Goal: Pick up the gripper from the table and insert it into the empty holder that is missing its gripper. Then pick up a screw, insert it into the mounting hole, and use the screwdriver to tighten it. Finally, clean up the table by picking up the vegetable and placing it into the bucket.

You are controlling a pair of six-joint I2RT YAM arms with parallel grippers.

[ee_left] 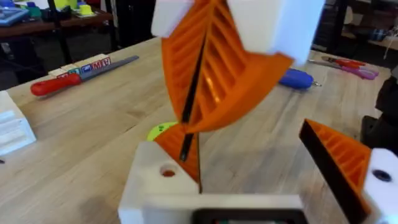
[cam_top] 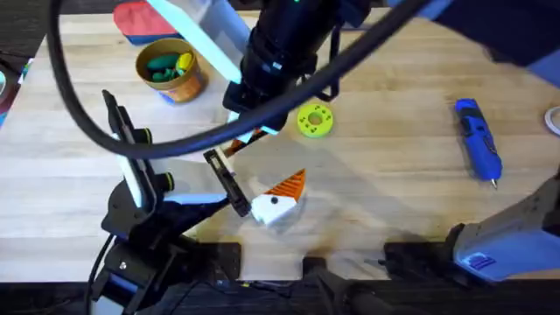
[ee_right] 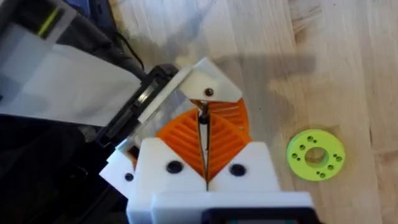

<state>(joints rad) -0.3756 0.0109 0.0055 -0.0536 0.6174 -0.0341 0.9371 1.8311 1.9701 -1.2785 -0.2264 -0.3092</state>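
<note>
While the right arm rises dark and blurred under the overhead camera, its end effector shows orange pads pressed together; I cannot tell if they pinch something. The left end effector is spread near the counter's front edge. The white holder on it shows an open hole.

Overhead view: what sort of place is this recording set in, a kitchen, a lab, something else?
Most likely a robotics workbench or lab: a wooden table with a blue powered screwdriver, a green-and-yellow ring and a red pouch.
</note>
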